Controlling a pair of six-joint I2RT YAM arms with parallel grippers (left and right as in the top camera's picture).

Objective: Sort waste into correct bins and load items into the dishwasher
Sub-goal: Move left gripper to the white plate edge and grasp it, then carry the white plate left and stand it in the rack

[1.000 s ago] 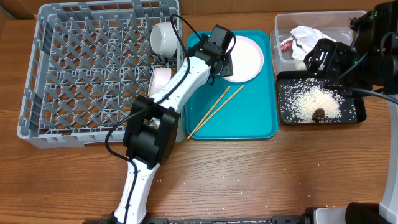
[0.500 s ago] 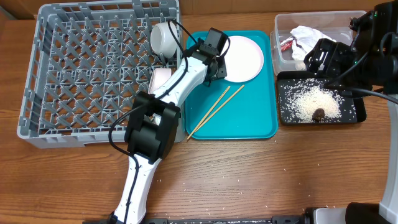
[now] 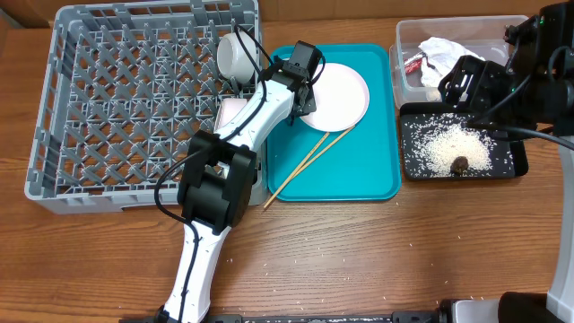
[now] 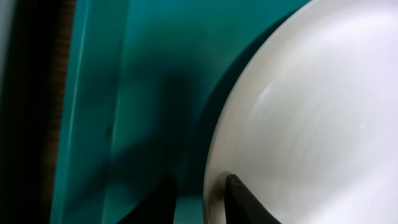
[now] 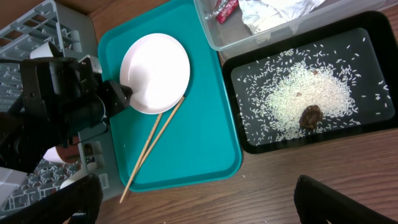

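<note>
The left jaws are drawn in narrow on the rim of the white round plate [image 3: 339,91]. In the left wrist view one of the fingers [image 4: 244,200] lies over the glazed face and the other sits outside the edge, with the rim between them. The hold is at the plate's 9 o'clock, seen from overhead. How firmly it bites I cannot tell.

The plate looks stiff, smooth and breakable, probably ceramic or hard plastic. A pinch on one edge leaves all its weight hanging off the far side, so it may pivot or slide between the pads. The rim is the only place to take it, well in from the lip and with firm pressure. It should go on edge between the pegs without knocking them.

The plate rests on the teal tray [image 3: 363,175], toward its 12 o'clock end. The chopsticks [image 3: 309,160] lie at the plate's 7 o'clock, their upper ends right at its rim, so a dragged plate could shove them. The dish rack [image 3: 134,117] stands at the tray's 9 o'clock.

The right jaws stand wide apart and hold nothing, above the black tray [image 3: 513,169] at the worktop's 3 o'clock side.
</note>
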